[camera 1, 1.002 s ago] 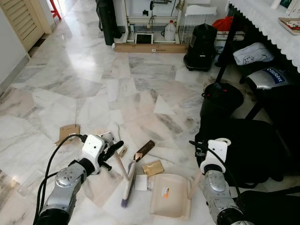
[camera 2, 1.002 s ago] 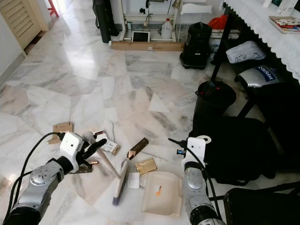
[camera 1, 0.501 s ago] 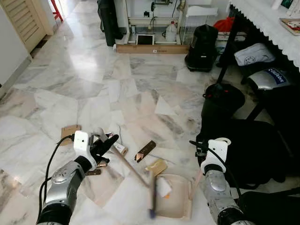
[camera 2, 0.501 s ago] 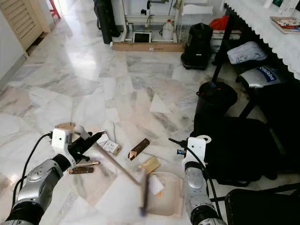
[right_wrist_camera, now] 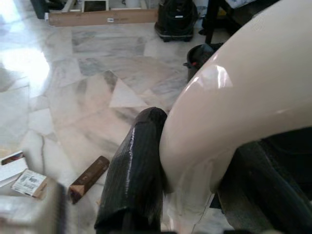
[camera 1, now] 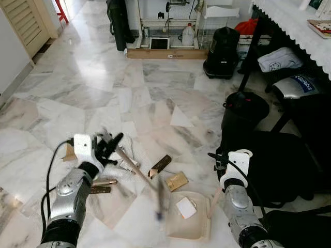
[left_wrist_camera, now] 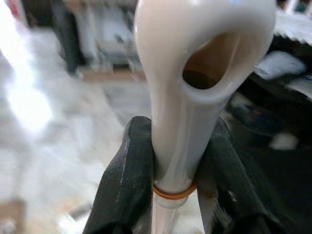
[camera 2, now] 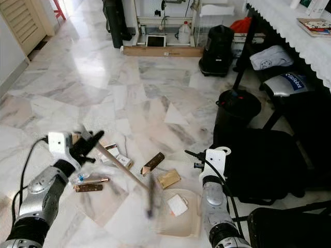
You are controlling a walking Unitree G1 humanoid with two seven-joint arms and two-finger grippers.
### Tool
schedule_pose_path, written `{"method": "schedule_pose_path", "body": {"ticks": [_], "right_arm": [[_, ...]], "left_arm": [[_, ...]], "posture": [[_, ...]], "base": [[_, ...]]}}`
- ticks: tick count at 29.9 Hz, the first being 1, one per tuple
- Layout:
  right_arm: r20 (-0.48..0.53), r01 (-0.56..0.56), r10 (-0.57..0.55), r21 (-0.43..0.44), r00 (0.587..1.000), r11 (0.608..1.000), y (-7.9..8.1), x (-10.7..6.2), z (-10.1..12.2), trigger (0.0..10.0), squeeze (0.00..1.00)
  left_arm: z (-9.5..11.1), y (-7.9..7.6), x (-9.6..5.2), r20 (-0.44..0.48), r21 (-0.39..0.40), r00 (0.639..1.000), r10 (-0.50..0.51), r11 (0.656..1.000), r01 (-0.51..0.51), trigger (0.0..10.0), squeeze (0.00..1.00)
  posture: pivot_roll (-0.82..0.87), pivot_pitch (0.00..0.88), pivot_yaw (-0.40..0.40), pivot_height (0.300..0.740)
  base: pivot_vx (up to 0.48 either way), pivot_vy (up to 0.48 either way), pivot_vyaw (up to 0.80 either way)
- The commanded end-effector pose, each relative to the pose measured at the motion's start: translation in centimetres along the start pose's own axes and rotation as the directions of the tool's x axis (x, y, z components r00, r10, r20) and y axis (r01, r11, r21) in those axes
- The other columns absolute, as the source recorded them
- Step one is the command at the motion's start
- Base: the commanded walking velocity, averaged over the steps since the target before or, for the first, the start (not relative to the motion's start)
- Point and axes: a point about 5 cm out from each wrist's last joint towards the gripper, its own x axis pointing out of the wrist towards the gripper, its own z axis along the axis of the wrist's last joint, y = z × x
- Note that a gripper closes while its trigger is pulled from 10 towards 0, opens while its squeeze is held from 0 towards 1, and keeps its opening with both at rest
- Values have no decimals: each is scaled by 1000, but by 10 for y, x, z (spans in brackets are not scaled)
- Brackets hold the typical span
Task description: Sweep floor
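In the left eye view, the left gripper [camera 1: 107, 146] has its jaws closed on the top of a hand broom [camera 1: 138, 173]. The thin cream handle slants down from the jaws to a blurred bristle head at the lip of the cream plastic dustpan [camera 1: 189, 223]. A white paper scrap [camera 1: 185, 207] lies inside the pan. Beyond the jaws, a brown wrapper [camera 1: 160, 166] and a tan card [camera 1: 177, 181] lie on the glossy marble floor [camera 1: 155, 93].

In the right eye view, the right gripper [camera 2: 213, 170] holds the dustpan's upright handle, the pan lying flat just below it.

In the left wrist view, two black fingers [left_wrist_camera: 127, 170] pinch the smooth, looped handle end.

In the right wrist view, the jaws clamp a rounded, shiny handle.

The broom looks light and stiff, but its slick plastic could twist in the jaws; a grip lower on the shaft would likely give firmer control.
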Motion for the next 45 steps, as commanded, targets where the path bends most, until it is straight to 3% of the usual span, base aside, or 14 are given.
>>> {"method": "schedule_pose_path", "body": {"ticks": [1, 6, 12, 15, 20, 23, 32, 34, 35, 39, 44, 45], "right_arm": [[48, -12, 10, 57, 999, 998, 5, 4, 13, 10000, 0], [128, -33, 22, 83, 992, 996, 5, 4, 28, 10000, 0], [165, -37, 21, 99, 986, 994, 4, 3, 34, 10000, 0], [214, -56, 24, 145, 977, 988, 8, 4, 49, 10000, 0], [223, -51, 15, 155, 975, 987, 9, 8, 56, 10000, 0], [213, -54, 14, 183, 977, 982, 12, 10, 57, 10000, 0], [197, -59, 17, 204, 980, 977, 13, 10, 54, 10000, 0], [193, -54, 13, 212, 981, 976, 10, 11, 55, 10000, 0], [190, -48, 6, 218, 982, 975, 6, 13, 57, 10000, 0], [183, -48, 4, 234, 983, 971, 4, 15, 59, 10000, 0], [163, -49, 5, 267, 987, 962, 6, 15, 56, 10000, 0], [162, -48, 4, 271, 987, 961, 6, 15, 56, 10000, 0]], "left_arm": [[11, 0, 0, 69, 18, 997, 33, 999, -34, 10000, 0], [13, -22, -4, 75, 95, 997, -36, 995, 28, 10000, 0], [15, -23, -4, 90, 99, 996, -5, 995, -4, 10000, 0], [14, -29, 1, 90, 171, 996, -16, 985, 0, 10000, 0], [20, -33, 9, 115, 179, 993, -12, 984, -9, 10000, 0], [24, -46, 15, 128, 93, 988, -84, 993, 72, 10000, 0], [22, -40, 15, 110, 156, 991, -74, 986, 56, 10000, 0], [21, -41, 16, 109, 146, 991, -74, 988, 58, 10000, 0], [21, -42, 18, 116, 96, 991, -70, 994, 59, 10000, 0], [24, -45, 20, 134, 77, 988, -79, 995, 69, 10000, 0], [32, -34, 19, 173, 102, 985, -2, 995, -16, 10000, 0], [35, -30, 19, 180, 137, 984, 17, 990, -42, 10000, 0]], "posture": [[56, 51, 2, 740], [57, 41, 4, 740], [56, 38, 7, 740], [54, 19, 11, 740], [59, 4, 17, 740], [64, 0, 24, 740], [48, 0, 25, 740], [39, 0, 24, 740], [37, 0, 22, 740], [36, 0, 15, 740], [55, 0, 6, 740], [56, 0, 5, 740]], "base": [[0, 0, 0], [0, 0, 0], [0, 0, 0], [0, 0, 0], [0, 0, 0], [0, 0, 0], [0, 0, 0], [0, 0, 0], [0, 0, 0], [0, 0, 0], [0, 0, 0], [0, 0, 0]]}}
